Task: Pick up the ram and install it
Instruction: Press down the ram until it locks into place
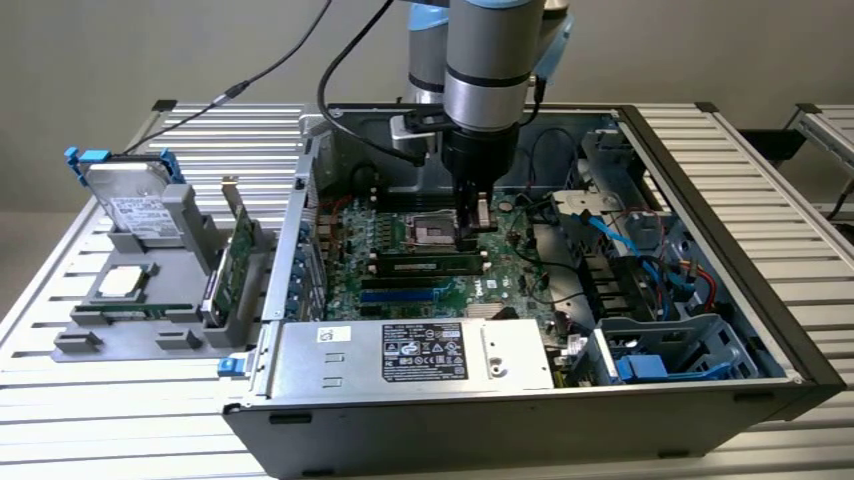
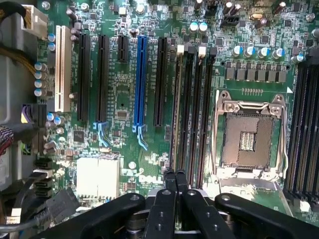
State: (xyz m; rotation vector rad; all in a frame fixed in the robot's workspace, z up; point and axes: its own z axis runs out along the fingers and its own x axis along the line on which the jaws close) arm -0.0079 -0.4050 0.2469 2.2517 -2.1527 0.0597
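The ram [image 1: 424, 264], a narrow green stick with dark chips, stands on edge in a black slot on the motherboard, just in front of the CPU socket [image 1: 434, 228]. In the wrist view the ram [image 2: 176, 109] shows edge-on in the first of several parallel slots. My gripper [image 1: 467, 238] hangs straight down inside the open computer case, its tips over the end of the ram towards the exterior view's right. The gripper [image 2: 175, 175] is shut, fingers pressed together with nothing between them. Whether the tips touch the ram's top edge I cannot tell.
A grey holder on the exterior view's left carries a hard drive [image 1: 134, 205], a processor [image 1: 120, 283] and a green expansion card [image 1: 240, 260]. The power supply [image 1: 414, 355] lies at the case front, blue cables [image 1: 627, 240] and a drive cage [image 1: 667, 350] to the right. Case walls [image 1: 300, 230] surround the board.
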